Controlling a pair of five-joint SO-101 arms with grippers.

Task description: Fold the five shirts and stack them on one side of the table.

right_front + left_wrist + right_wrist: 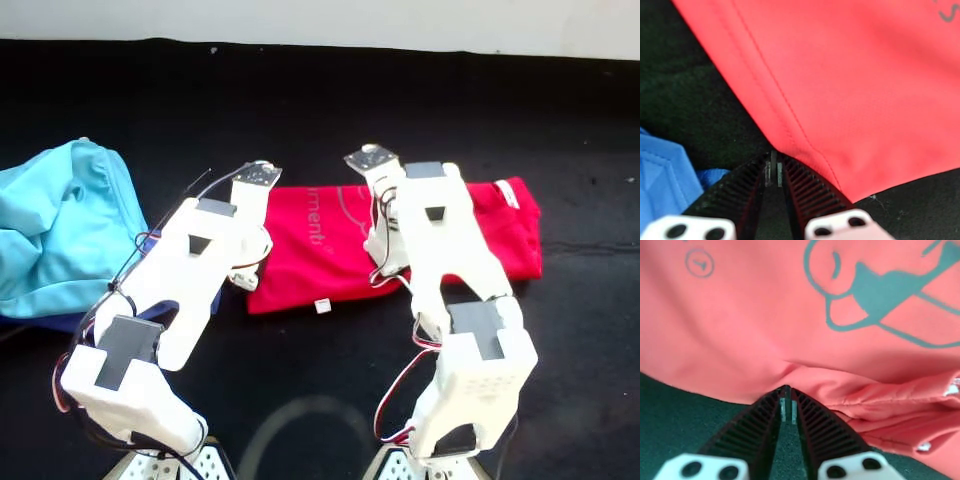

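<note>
Grey lettering (pixel 316 216) is printed across the red shirt (pixel 305 260), but only part of it can be made out. In the right wrist view a grey line drawing (pixel 875 295) of a cartoon figure and a small circled mark (pixel 699 263) are seen on the same fabric. A white tag (pixel 322 306) is seen at the shirt's near edge and a white label (pixel 508 193) at its right end; no print can be told on either.

The red shirt is laid as a long, roughly folded band in the middle of the black worktop (pixel 300 100), with its long sides running left to right. Its hem is double-stitched, and loose folds are gathered along its near edge.

The left tool (pixel 262 172) is held at the shirt's near left corner. Its ribbed jaws are pressed together, and the hem is drawn to a point between them (pixel 774 161). The right tool (pixel 368 158) is held at the near edge near the middle, its jaws likewise closed on a pucker of red fabric (pixel 786 394).

A light blue shirt (pixel 60 230) is heaped at the left edge of the worktop, apart from the red one, with a darker blue cloth (pixel 45 322) showing beneath its near side.
</note>
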